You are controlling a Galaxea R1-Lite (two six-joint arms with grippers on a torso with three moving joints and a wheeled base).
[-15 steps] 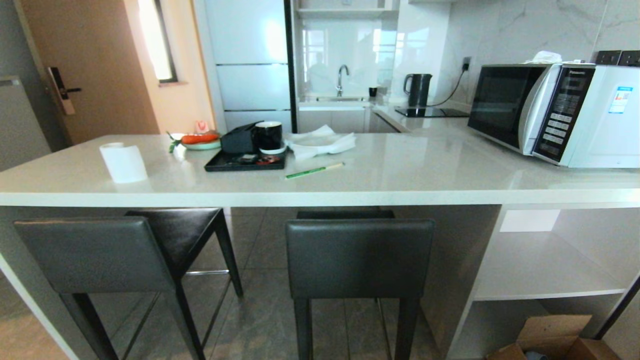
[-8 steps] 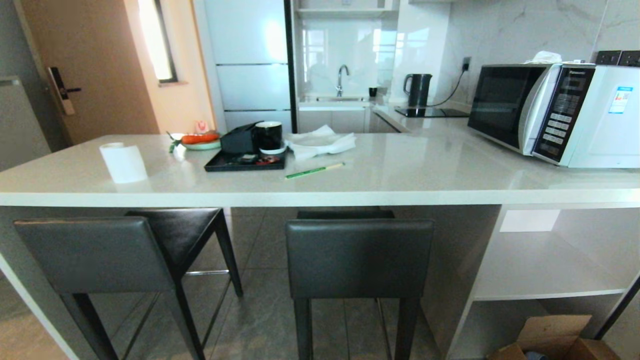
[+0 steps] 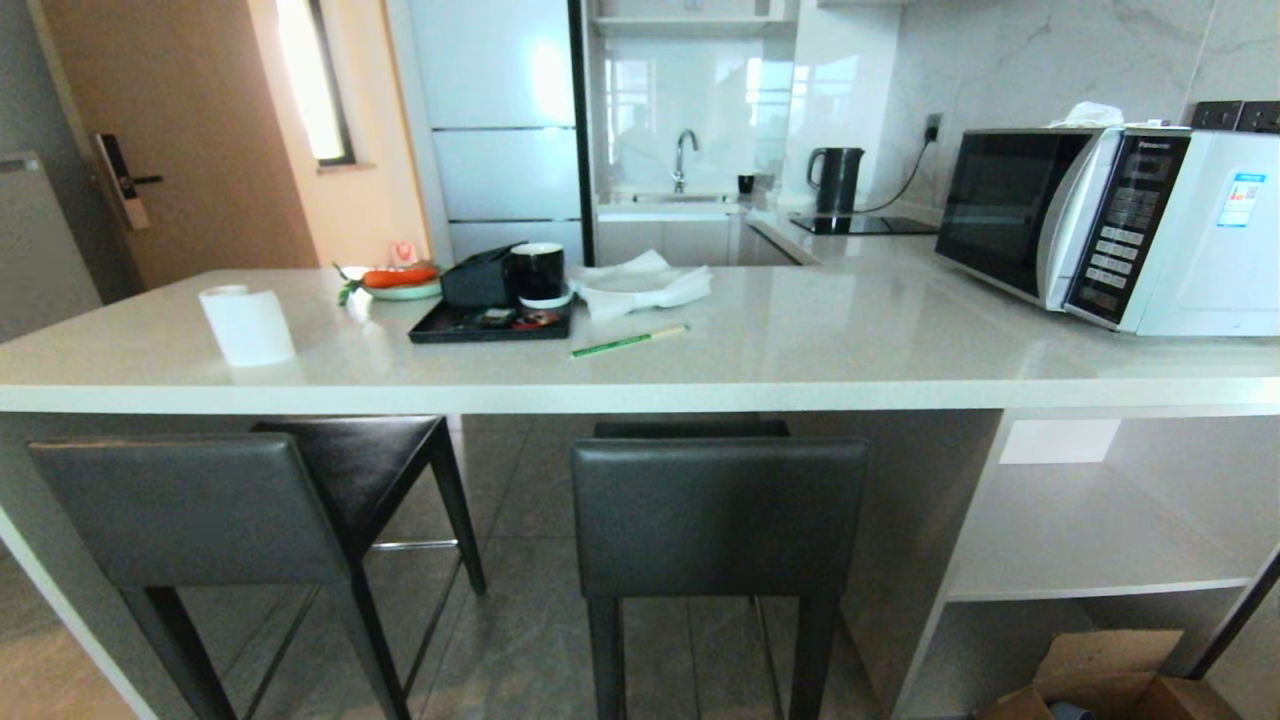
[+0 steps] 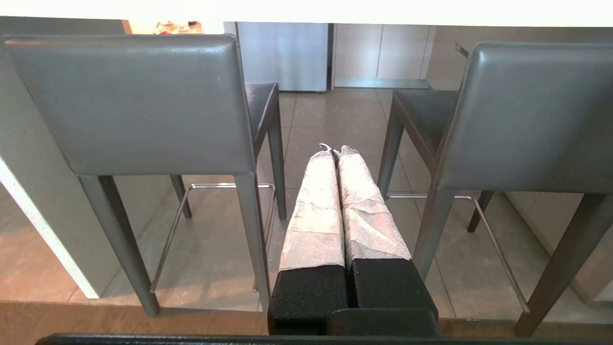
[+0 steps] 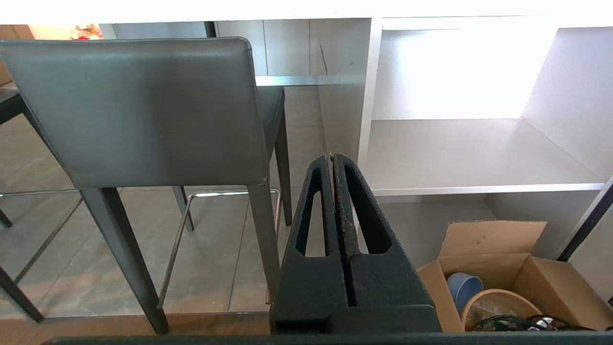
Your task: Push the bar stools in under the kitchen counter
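The big white worktop (image 3: 700, 360) is at twelve o'clock. Two stools, the left stool (image 3: 190, 510) at ten and the right stool (image 3: 718, 515) straight ahead, poke out. Nothing is pushed yet. The left claw (image 4: 335, 149) and right claw (image 5: 332, 157) are both closed, holding nothing. Next, I think, comes a push on a backrest.

Microwave (image 3: 1110, 225): brand name "Panasonic" printed at the top of its dark control panel (small, barely readable). A coloured label (image 3: 1240, 199) on its white side; print too small to read.
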